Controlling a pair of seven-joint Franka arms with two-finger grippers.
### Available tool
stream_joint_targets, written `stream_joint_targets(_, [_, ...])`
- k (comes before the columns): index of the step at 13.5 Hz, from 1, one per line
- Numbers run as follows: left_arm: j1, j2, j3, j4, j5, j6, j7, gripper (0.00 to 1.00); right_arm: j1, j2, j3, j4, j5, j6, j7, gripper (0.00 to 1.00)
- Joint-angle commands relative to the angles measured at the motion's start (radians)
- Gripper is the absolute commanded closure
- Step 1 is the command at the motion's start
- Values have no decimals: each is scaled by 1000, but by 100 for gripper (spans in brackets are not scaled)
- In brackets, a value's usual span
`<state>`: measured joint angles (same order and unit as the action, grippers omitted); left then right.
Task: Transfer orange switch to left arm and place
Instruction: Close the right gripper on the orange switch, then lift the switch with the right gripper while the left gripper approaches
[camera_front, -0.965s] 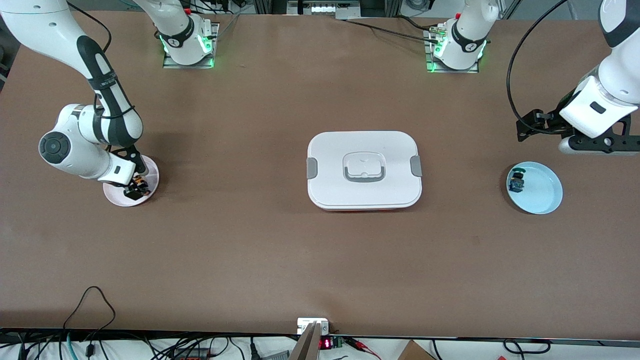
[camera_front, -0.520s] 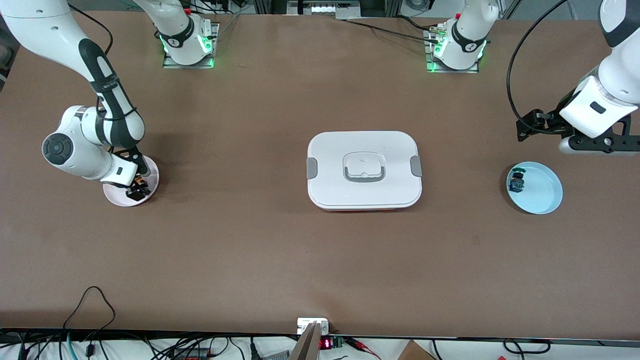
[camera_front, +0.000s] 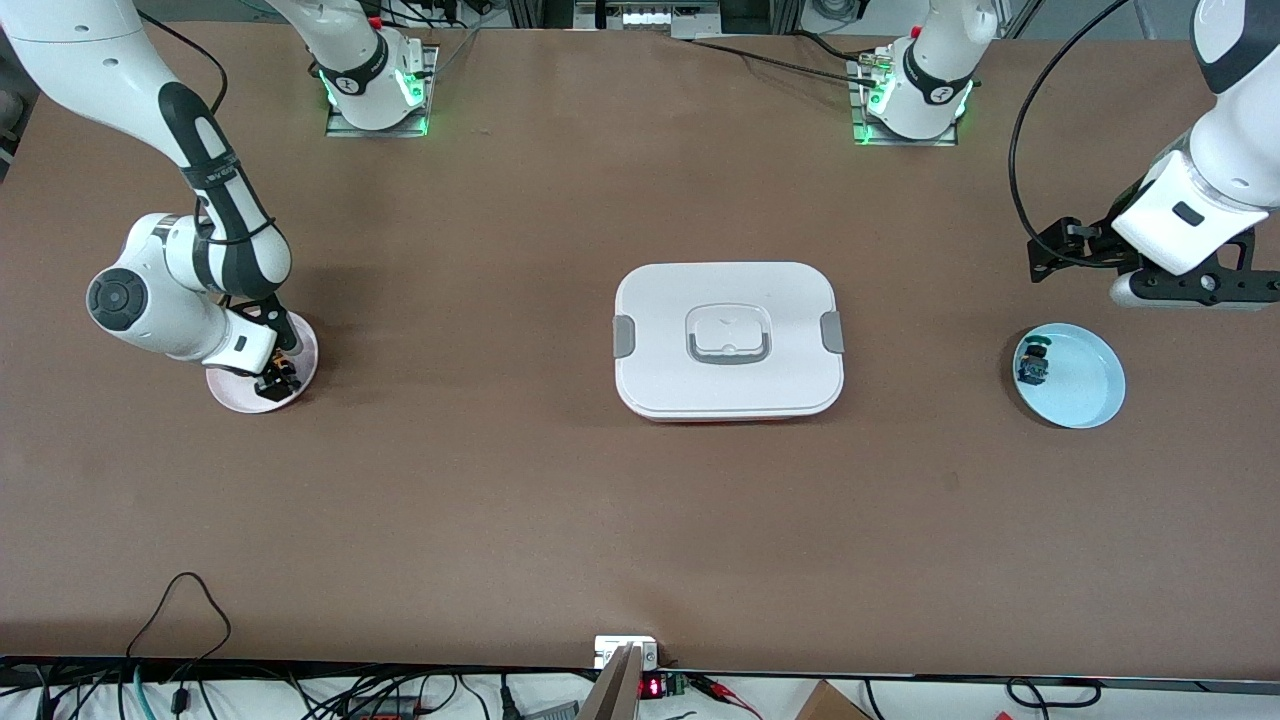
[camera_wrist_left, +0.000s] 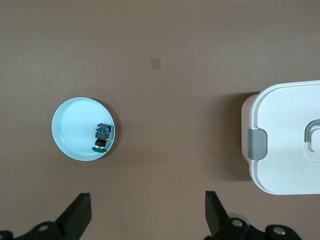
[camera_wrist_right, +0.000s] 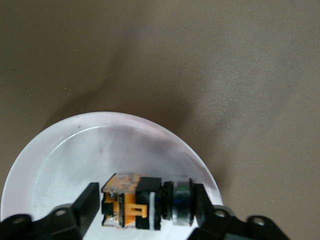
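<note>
Right gripper (camera_wrist_right: 145, 207) jaws closing around orange switch (camera_wrist_right: 134, 201).

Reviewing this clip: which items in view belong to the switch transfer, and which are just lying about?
Job:
- orange switch, in the pink dish
- right tool, closing on the orange switch
- left tool, open, waiting above the table
- box

Lying about:
- blue dish
- blue-and-green switch in it

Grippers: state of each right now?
Left gripper: open, empty, over the table near the blue plate.
Right gripper: starting to close on the orange switch in the pink plate.
</note>
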<state>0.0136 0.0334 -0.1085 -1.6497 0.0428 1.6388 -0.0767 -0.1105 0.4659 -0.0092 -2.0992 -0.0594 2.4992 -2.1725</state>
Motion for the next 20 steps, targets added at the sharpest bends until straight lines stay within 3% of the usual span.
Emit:
stream_joint_targets(1, [2,10,3,28,-6,-14,-6,0,-24,0,14,-10,27,44,-58,53])
stream_joint_targets(3, [5,11,3,28,-6,-14,-3,0,-25,-1,14,-7,45,38,-56,84])
stream_joint_targets(5, [5,11,3,28,-6,-14,-2,0,-25,-25,21,-2,47,8,-56,98])
stream_joint_targets(11, [3,11,3,28,-4,-14,-2,0,-14,-76,78,220,171,-448,-41,100])
stream_joint_targets(15, [3,11,3,28,-4,-14,-3,0,-12,-90,179,307,363,-633,101,100])
stream_joint_targets(18, [3,10,3,28,-11,-14,-6,0,-12,-78,277,372,487,-680,245,100])
stream_joint_targets(20, [2,8,1,28,-14,-16,-6,0,-3,-56,302,380,588,-669,292,100])
